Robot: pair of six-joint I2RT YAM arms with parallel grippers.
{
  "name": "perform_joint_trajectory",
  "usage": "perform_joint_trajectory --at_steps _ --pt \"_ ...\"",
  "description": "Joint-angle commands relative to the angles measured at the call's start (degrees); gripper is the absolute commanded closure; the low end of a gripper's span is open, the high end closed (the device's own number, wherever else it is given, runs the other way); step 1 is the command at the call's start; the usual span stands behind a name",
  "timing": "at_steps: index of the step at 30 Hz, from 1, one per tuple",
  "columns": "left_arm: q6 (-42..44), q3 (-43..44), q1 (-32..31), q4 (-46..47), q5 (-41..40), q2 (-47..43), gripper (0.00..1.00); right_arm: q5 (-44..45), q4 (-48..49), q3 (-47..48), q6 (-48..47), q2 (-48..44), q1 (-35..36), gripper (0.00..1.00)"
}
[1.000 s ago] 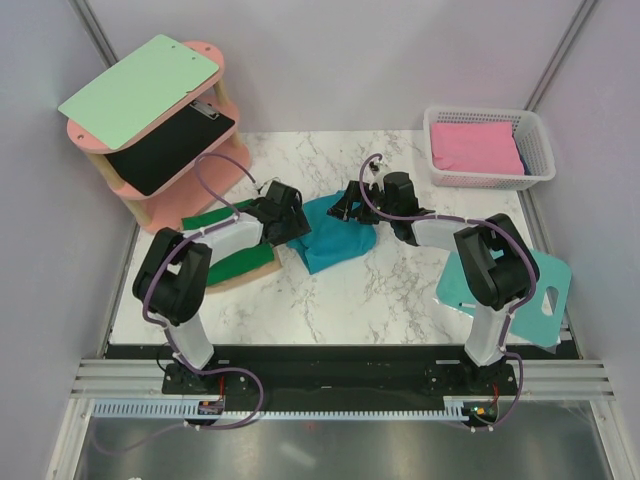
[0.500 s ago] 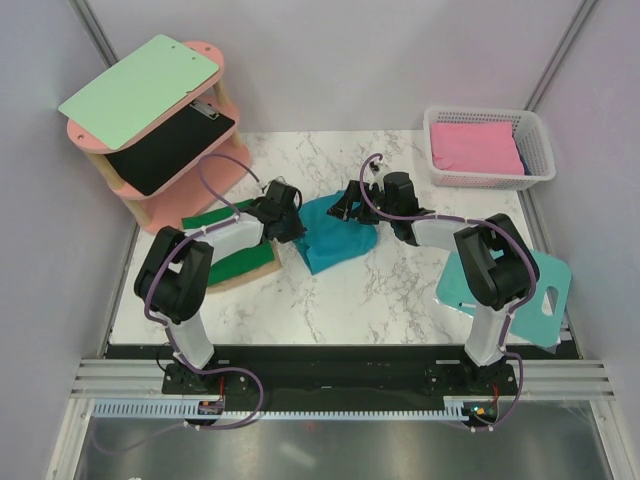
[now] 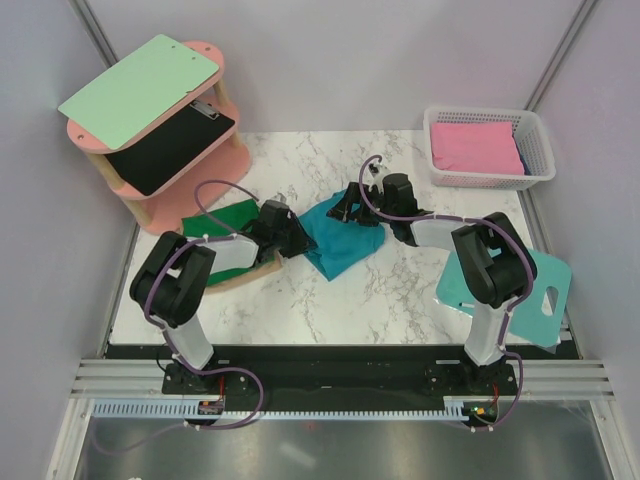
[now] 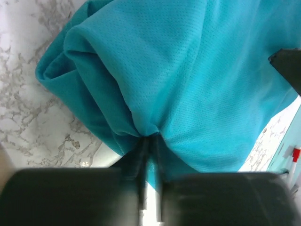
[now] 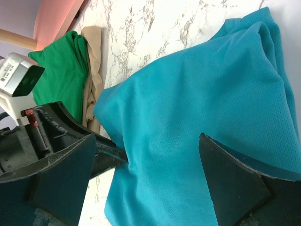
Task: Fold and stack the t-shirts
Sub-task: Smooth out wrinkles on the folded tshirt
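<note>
Your left fingers (image 4: 140, 162) clamp a bunched edge of the teal t-shirt (image 4: 188, 70), probably to pull a fold (the green t-shirt (image 3: 232, 218) lies alongside). Your right fingers (image 5: 230, 181) spread wide above it, gripping nothing.

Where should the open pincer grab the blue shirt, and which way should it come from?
Probably the far edge of the blue shirt, just under the open right pincer. Come straight down from above: the cloth lies slack on the table, so a fold at the edge looks easiest to pinch. The left pincer is shut on the shirt's left edge, so this takes the other side.
</note>
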Motion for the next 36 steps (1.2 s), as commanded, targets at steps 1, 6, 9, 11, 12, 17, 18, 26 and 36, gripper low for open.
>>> perform_joint_trajectory --at_steps 1,6,9,11,12,17,18,26,36 --pt "-3.25 -2.71 0.06 4.11 1.02 -0.17 0.49 -1.06 2.81 -0.31 0.44 -0.09 -0.08 0.03" --pt "-3.77 -4.91 -0.11 0.87 -1.53 -6.59 0.29 -0.8 2.37 0.04 0.26 0.34 0.01 0.02" --pt "-4.83 -6.32 -0.73 -1.95 -3.29 -10.63 0.28 -0.8 2.81 -0.31 0.61 0.7 -0.08 0.03" --pt "-5.88 -7.72 -1.52 -3.0 -4.43 -12.91 0.28 -0.8 3.51 -0.57 0.96 0.78 -0.08 0.02" --pt "-5.89 -8.16 -1.87 -3.18 -5.39 -13.45 0.28 -0.8 3.6 -0.75 0.97 0.87 -0.08 0.03" --pt "-6.06 -9.14 -3.28 -6.17 -7.95 -16.44 0.28 -0.8 3.6 -1.01 0.79 1.4 0.01 0.02" --pt "-6.24 -9.05 -3.28 -6.61 -7.87 -16.27 0.28 -0.89 3.6 -1.1 0.79 1.49 -0.08 0.02" --pt "-8.61 -8.78 -5.91 -7.14 -9.62 -10.74 0.27 -1.33 4.3 -1.19 1.4 2.28 -0.08 0.03" --pt "-10.54 -12.56 -6.88 -5.29 -11.55 -18.27 0.28 -1.59 3.25 -0.92 0.88 2.89 0.01 0.03"
